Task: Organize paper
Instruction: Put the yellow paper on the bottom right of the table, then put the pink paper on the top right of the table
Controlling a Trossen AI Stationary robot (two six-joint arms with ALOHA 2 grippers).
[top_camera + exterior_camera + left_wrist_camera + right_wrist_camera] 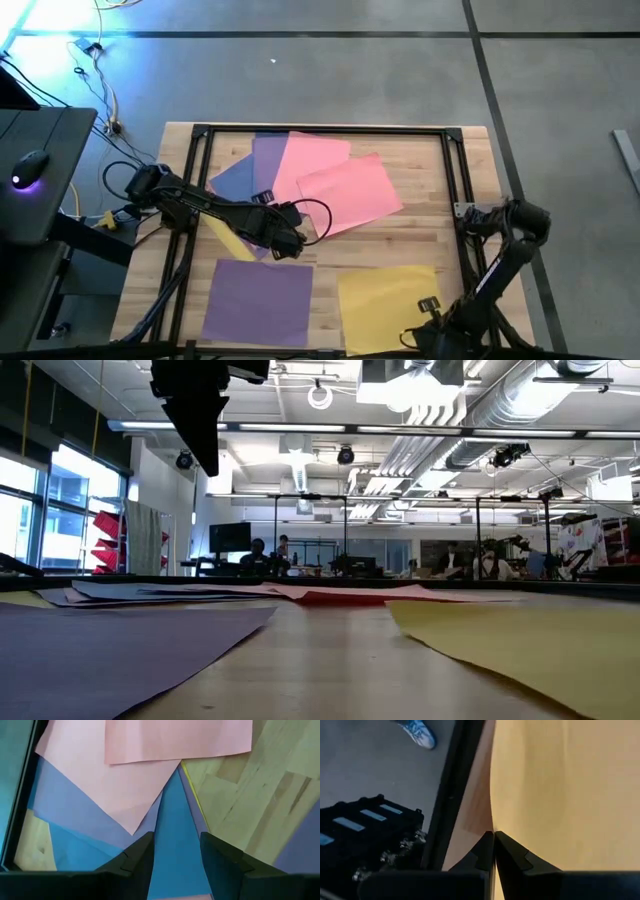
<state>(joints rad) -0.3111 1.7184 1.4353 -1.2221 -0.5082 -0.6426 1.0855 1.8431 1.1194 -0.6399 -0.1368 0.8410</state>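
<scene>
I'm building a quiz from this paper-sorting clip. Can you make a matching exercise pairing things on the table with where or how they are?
Things:
1. left gripper
2. right gripper
3. purple sheet
4. pink sheets

Places or states:
A. shut, at the table's near right edge, by the yellow sheet
B. lying flat alone, near left of the table
C. overlapping, far middle of the table
D. open, above the mixed pile

Pairs: 1-D, 2-A, 3-B, 4-C

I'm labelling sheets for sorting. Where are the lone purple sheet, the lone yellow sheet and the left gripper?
purple sheet (260,300), high view, middle of the sheet.
yellow sheet (385,300), high view, bare middle, clear of the right arm.
left gripper (176,857), left wrist view, midway between its open fingertips, above blue paper.
</scene>
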